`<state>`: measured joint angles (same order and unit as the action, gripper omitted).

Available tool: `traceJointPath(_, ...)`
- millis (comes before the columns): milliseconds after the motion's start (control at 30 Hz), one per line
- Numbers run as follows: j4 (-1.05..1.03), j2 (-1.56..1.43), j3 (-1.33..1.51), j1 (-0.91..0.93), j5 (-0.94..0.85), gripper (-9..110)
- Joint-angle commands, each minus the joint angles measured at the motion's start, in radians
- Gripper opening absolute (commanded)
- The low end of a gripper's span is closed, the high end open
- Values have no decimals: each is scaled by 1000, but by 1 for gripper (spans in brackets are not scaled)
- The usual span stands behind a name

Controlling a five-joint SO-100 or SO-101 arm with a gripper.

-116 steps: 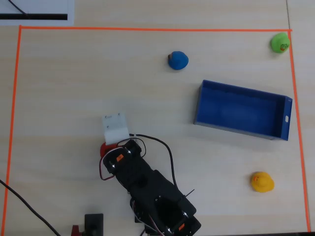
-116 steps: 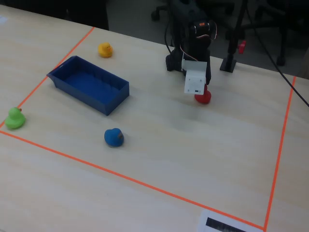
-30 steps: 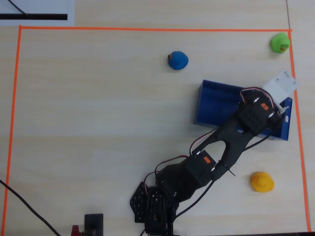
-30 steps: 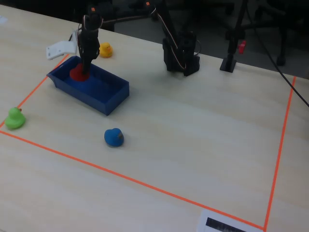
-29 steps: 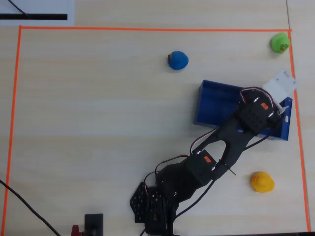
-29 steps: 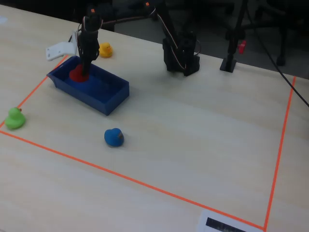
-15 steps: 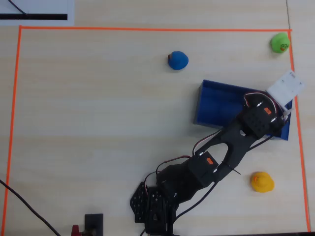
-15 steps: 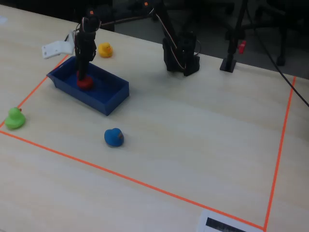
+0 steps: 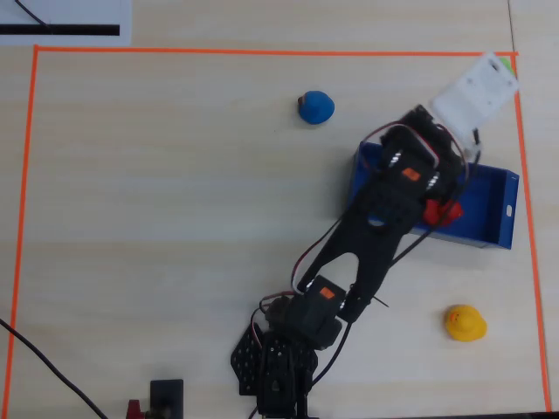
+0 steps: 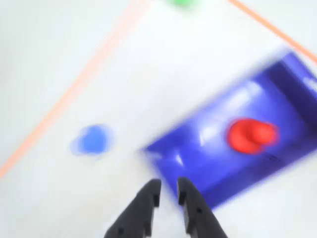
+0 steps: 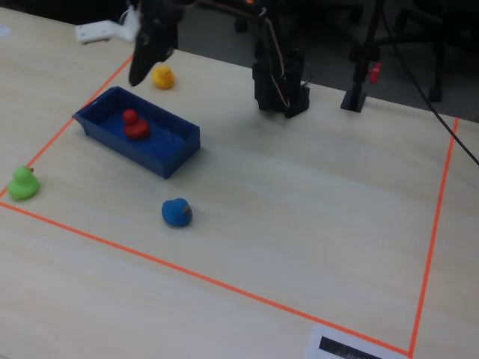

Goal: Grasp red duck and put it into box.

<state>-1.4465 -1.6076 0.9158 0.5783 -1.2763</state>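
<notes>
The table (image 11: 314, 194) fills every view, with an orange tape border (image 9: 262, 51) running round the work area. The arm (image 9: 367, 236) comes up from the bottom centre of the overhead view and reaches toward the upper right, covering the left part of the box (image 9: 489, 205).

That box is the blue tray at right of centre in the overhead view, and at left in the fixed view (image 11: 168, 149). The red duck (image 11: 135, 126) sits inside it, upright from what I can see. The wrist view is blurry but shows the same thing: a red blob (image 10: 251, 135) on the blue floor of the box.

The gripper (image 10: 167, 192) is at the bottom of the wrist view, fingers drawn nearly together with just a thin gap and nothing between them. In the fixed view it hangs above the box's far end, clear of the duck.

Blue duck (image 9: 315, 106), yellow duck (image 9: 465, 322) and green duck (image 11: 23, 182) sit outside on the table.

So I'd say the job's basically done, only pulling the arm away is left.
</notes>
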Motion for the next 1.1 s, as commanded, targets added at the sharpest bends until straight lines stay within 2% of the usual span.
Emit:
traceJointPath(0,78,-492,650,-281,-29,0)
traceJointPath(200,178,-1088,1508,-428,-212,0)
traceJointPath(400,141,-1509,1991,-520,-318,0)
traceJointPath(567,77,-1700,2137,-552,-374,0)
traceJointPath(1067,100,-1703,2195,-578,-327,0)
